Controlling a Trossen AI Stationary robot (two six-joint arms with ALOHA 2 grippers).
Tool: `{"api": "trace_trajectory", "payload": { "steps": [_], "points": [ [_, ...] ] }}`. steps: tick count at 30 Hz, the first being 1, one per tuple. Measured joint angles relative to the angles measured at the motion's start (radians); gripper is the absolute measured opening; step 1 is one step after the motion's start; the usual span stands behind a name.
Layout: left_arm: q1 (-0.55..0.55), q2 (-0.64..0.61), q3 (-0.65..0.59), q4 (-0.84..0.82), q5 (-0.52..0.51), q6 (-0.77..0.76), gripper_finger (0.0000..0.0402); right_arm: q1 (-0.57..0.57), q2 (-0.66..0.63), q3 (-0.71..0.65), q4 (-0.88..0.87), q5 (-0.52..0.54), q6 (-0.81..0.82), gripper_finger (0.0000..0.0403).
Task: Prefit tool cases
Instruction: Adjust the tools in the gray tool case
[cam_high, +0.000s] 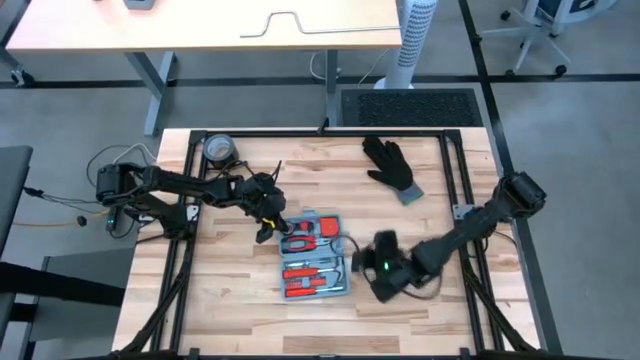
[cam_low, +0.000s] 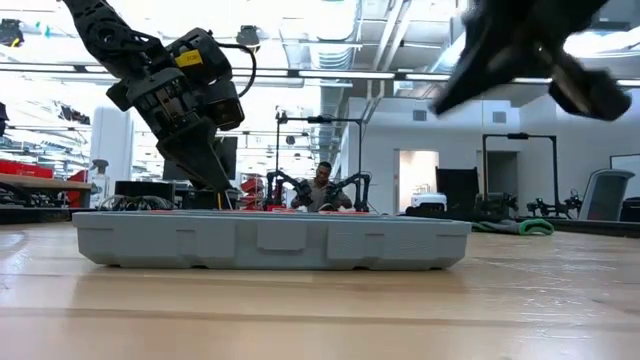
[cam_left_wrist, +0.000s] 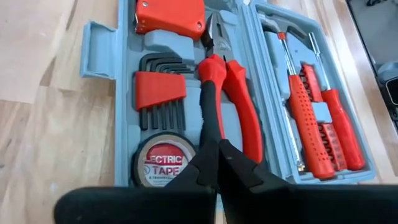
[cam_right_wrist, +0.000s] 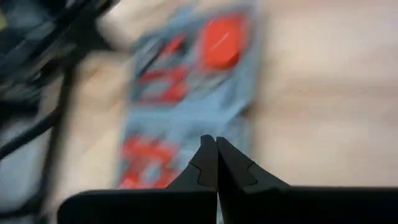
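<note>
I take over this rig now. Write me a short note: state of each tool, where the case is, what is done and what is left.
Left tool: shut, empty, above the pliers in the open tool case.
Right tool: shut, empty, beside the case's right edge.
Case: open, flat at the table's middle. Pliers, hex keys, tape roll and screwdrivers are in their recesses.
Done: tools appear seated.
Left: probably check the fit and close the lid.

The blue-grey tool case (cam_high: 315, 255) lies open, flat on the table's middle, holding red-handled tools.
</note>
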Motion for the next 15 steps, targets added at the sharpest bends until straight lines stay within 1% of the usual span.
{"api": "trace_trajectory", "payload": {
  "steps": [3,4,5,7,9,11,13,15],
  "points": [
    [0.0,0.0,0.0,-0.002,0.001,-0.003,0.0,-0.104,0.0,-0.007,-0.198,0.002,0.071,0.0],
    [0.0,0.0,0.0,-0.002,0.002,-0.002,0.0,-0.147,-0.002,-0.019,-0.22,-0.009,0.073,0.0],
    [0.0,0.0,0.0,-0.001,0.006,0.003,0.0,-0.183,-0.008,-0.032,-0.198,-0.018,0.046,0.0],
    [0.0,0.0,0.0,-0.001,0.009,0.018,0.0,-0.242,-0.025,-0.05,-0.078,-0.059,-0.077,0.0],
    [0.002,0.0,0.0,-0.001,0.01,0.035,0.0,-0.276,-0.037,-0.051,0.011,-0.142,-0.229,0.0],
    [0.008,0.0,0.001,-0.001,0.012,0.048,0.0,-0.294,-0.037,-0.052,0.068,-0.22,-0.331,0.0],
    [0.021,0.0,0.001,0.0,0.012,0.064,0.0,-0.295,-0.036,-0.053,0.097,-0.269,-0.376,0.0],
    [0.042,0.0,0.002,0.0,0.012,0.075,0.0,-0.277,-0.032,-0.053,0.119,-0.312,-0.386,0.0]
  ]
}}
